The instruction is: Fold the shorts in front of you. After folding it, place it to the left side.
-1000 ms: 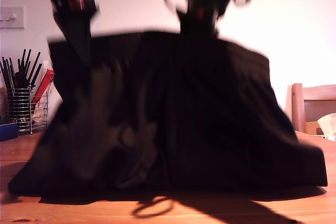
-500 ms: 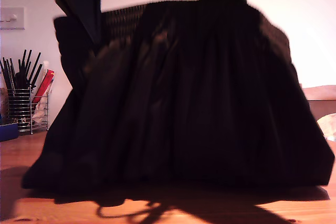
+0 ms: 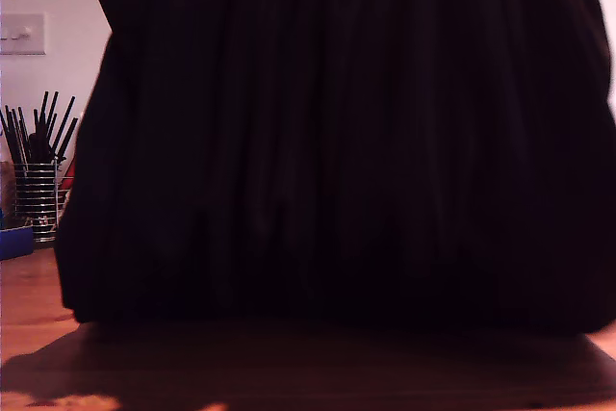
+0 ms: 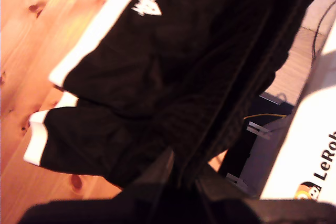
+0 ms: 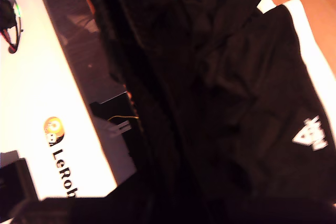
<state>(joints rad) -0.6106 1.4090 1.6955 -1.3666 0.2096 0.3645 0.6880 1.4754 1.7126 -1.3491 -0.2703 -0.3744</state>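
The black shorts (image 3: 337,141) hang as a wide curtain that fills most of the exterior view, their lower edge near the wooden table (image 3: 38,295). Neither gripper shows in that view. In the first wrist view my first gripper (image 4: 184,179) is shut on the ribbed waistband, and the shorts (image 4: 157,61) drape down from it with white trim and a small white logo. In the second wrist view the shorts (image 5: 236,103) fall away from my second gripper (image 5: 152,203), whose dark jaws pinch the fabric's upper edge.
A wire holder with black sticks (image 3: 38,199) and a blue object (image 3: 14,238) stand at the exterior view's left, below a wall switch (image 3: 21,34). A white lettered arm base (image 4: 310,150) (image 5: 47,103) lies behind the shorts.
The shorts have risen and come closer to the exterior camera, now covering nearly the whole view. Both arms have passed out of the top of the picture.
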